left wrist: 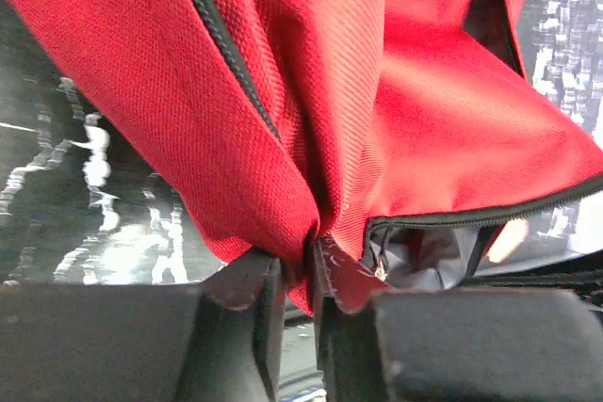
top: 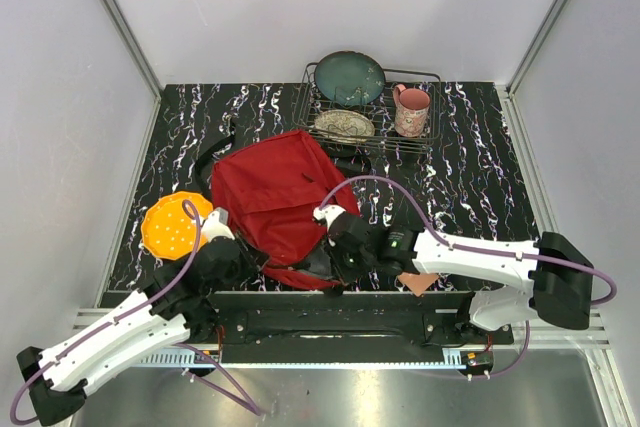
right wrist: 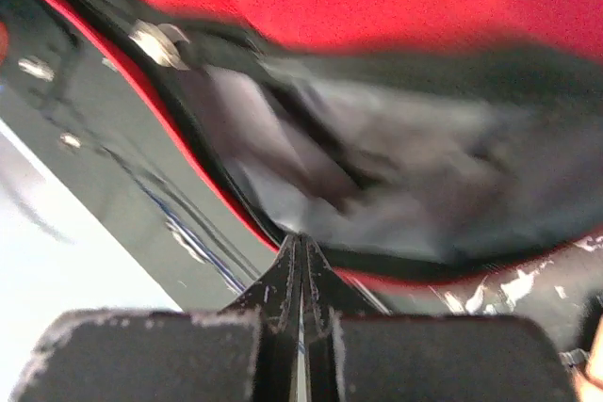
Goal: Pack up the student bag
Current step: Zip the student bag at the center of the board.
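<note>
Place: a robot test cell in a lab, dressed with household props.
Walls: plain white panels [top: 330, 7] framed by aluminium posts [top: 120, 22].
Counter: a black marbled sheet [top: 480, 177], boxed in on three sides.
Rig: left arm [top: 110, 337] and right arm [top: 490, 255] mounted on a rail [top: 330, 357], with purple cables [top: 385, 182] trailing.
Props: a wire dish rack [top: 400, 144] holding plates [top: 349, 77] and a pink mug [top: 411, 110], plus a red student bag [top: 275, 202].
</note>
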Controlling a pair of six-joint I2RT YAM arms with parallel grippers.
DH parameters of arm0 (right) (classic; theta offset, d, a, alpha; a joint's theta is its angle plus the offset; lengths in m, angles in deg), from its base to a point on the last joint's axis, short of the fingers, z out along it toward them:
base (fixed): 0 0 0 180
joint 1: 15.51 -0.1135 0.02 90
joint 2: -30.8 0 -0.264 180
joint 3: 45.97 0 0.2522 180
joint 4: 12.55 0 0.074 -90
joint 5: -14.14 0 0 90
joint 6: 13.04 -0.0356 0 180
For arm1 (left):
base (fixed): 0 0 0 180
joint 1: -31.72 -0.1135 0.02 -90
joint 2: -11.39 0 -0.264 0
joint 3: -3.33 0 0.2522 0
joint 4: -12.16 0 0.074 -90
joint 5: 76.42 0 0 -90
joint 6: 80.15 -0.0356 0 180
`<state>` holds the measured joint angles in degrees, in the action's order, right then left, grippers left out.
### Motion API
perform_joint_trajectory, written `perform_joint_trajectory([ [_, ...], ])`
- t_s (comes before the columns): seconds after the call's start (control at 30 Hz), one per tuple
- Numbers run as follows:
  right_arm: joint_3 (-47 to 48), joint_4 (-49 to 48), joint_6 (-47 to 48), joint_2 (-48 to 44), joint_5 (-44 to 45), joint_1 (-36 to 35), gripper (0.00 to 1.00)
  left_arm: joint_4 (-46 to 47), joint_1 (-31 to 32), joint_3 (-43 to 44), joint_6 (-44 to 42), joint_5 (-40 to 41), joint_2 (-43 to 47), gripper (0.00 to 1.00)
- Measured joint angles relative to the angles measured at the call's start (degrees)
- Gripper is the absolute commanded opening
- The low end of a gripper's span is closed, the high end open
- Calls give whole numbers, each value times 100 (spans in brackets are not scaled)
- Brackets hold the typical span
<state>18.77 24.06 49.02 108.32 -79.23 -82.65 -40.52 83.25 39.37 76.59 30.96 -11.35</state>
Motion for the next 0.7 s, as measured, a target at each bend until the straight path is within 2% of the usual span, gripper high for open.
perform_joint_trajectory([
  [0.03,-13,269,22,-9,96,0,0,-101,-42,0,-57,98,-11,60],
  [0.13,-127,879,101,-9,181,0,0,-262,-155,0,-208,361,-11,86],
  [0.33,-214,1032,107,-68,96,0,2,-7,-195,-33,-400,367,-66,94],
  [0.37,-214,1025,101,-149,103,0,17,42,-195,-46,-398,343,-107,94],
  [0.5,-212,881,-9,-754,46,0,45,271,-199,-188,-398,221,-181,95],
  [0.6,-98,584,-107,-1154,-208,0,48,356,-199,-306,-389,125,-166,94],
  [0.7,131,118,-188,-1058,-518,-2,48,437,-201,-439,-350,55,-70,94],
])
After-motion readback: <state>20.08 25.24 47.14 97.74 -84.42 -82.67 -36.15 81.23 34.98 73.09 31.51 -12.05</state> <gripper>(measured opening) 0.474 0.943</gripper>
